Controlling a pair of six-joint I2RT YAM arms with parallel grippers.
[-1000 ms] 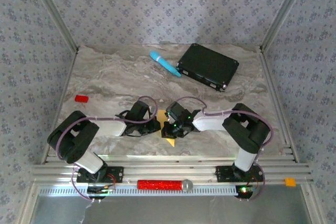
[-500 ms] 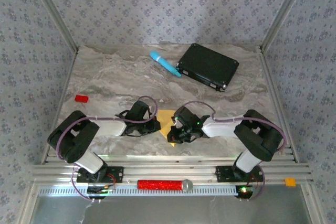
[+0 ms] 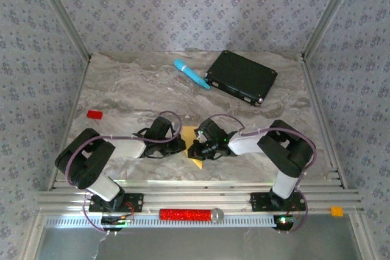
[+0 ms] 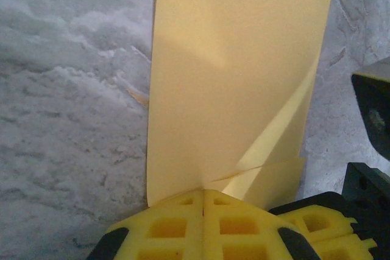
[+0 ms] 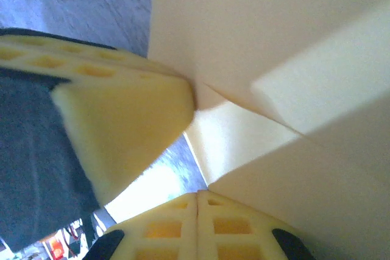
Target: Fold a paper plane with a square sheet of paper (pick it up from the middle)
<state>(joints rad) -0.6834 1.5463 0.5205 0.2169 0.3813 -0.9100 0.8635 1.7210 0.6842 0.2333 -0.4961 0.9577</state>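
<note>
My left pincer (image 4: 203,194) is clamped on the creased square sheet of paper (image 4: 231,77), midway along the near edge of the worktop (image 3: 134,89). My right pincer (image 5: 197,196) presses and slides along the paper's fold, jaws together.

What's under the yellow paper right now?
In the left wrist view the creased yellow-orange paper sheet lies over the grey marbled tabletop, with a second paper layer showing beneath its near right edge. Whatever else sits under the sheet is covered.
</note>
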